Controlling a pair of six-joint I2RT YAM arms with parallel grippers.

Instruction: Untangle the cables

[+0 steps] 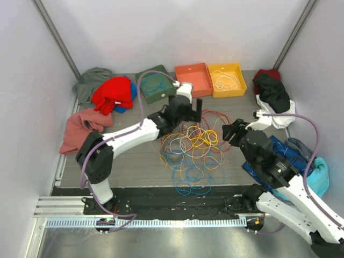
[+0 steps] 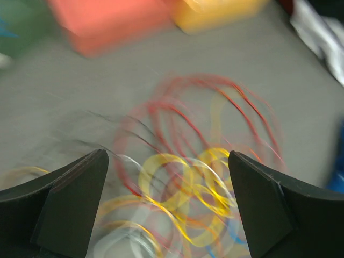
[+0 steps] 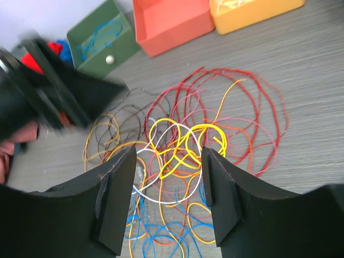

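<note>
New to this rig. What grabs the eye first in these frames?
The tangle of cables mid-table, with loops of red, yellow, blue and white heaped together. Both arms hang over it with jaws apart: the left gripper over its far edge, the right gripper at its right side. Behind it the green bin, orange bin and yellow bin sit in a row along the far edge.

Robotics lab, white enclosure (image 1: 161, 32), aluminium rail (image 1: 59, 206)
</note>
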